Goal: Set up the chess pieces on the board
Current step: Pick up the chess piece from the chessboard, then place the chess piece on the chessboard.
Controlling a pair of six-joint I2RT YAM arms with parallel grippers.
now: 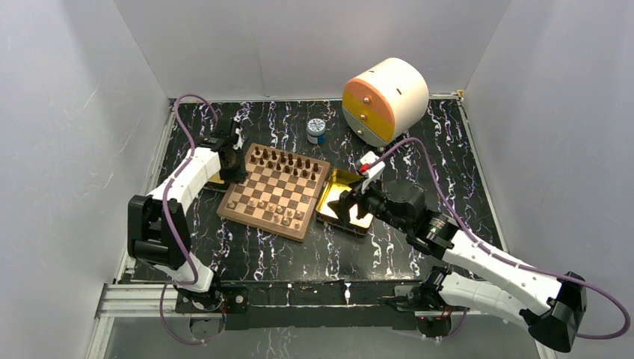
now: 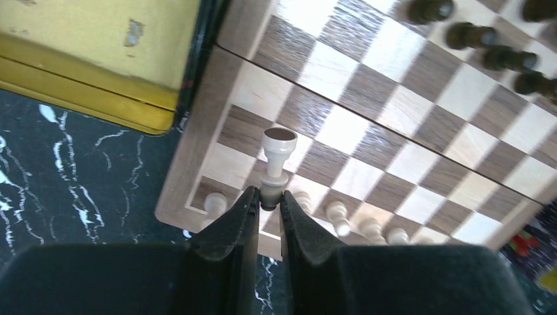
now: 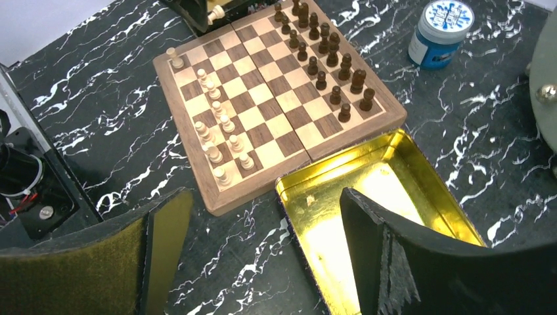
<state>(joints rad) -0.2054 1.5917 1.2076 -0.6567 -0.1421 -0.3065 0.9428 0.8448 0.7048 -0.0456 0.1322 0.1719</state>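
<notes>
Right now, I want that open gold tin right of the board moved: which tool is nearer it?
Right. The right tool hangs open just over the gold tin; the left tool is across the board, at its left edge, shut on a pale chess piece.

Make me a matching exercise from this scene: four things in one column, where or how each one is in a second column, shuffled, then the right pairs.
Column one
1. left gripper
2. right gripper
3. jar
4. dark pieces

Column two
A. open, over the tray
B. on the far rows of the board
C. shut on a pale piece
D. on the table, beyond the board

Pairs: 1-C, 2-A, 3-D, 4-B
</notes>
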